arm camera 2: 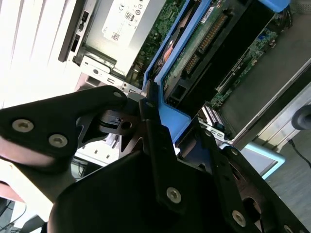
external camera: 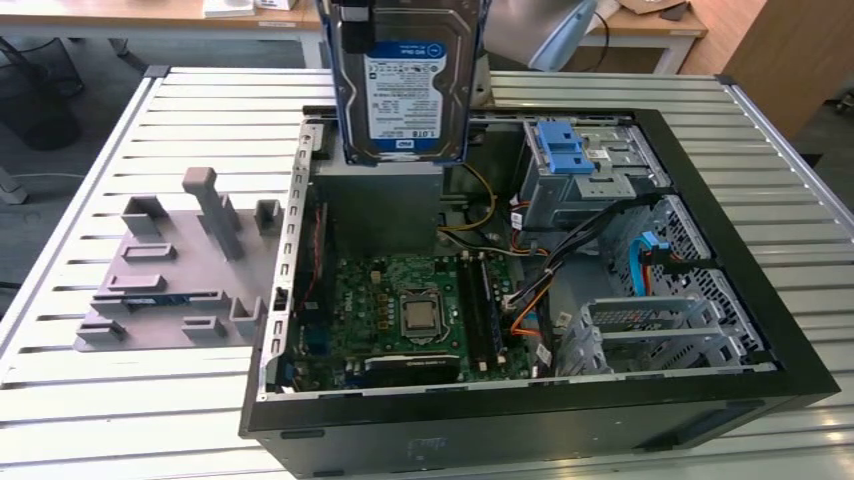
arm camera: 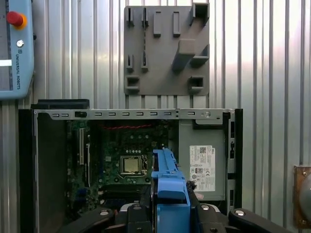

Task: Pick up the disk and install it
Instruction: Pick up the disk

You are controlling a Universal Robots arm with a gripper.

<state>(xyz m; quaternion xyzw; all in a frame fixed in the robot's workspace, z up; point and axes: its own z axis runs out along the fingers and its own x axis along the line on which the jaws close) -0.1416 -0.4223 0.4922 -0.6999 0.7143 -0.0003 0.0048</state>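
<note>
The disk (external camera: 400, 95) hangs at the top centre of the exterior view, on edge with its white and blue label facing the camera. It is above the open computer case (external camera: 534, 435), over the grey power supply (external camera: 380, 205), and touches nothing inside. In both wrist views the gripper (arm camera 2: 175, 116) has its jaws drawn narrow onto the disk's blue frame (arm camera: 167, 194), 1 finger on each side. I judge the drive dense and rigid for its size, with slick metal faces and a fragile circuit board and connector. The frame's 2 plastic side rails therefore look like the sound place to grip, held squarely so it cannot swing. The drive cage (external camera: 621, 160), carrying a blue latch (external camera: 561, 150), sits at upper right, just beside the disk. A grey holder plate (external camera: 174, 270) lies on the slatted table (external camera: 80, 420) at middle left.
</note>
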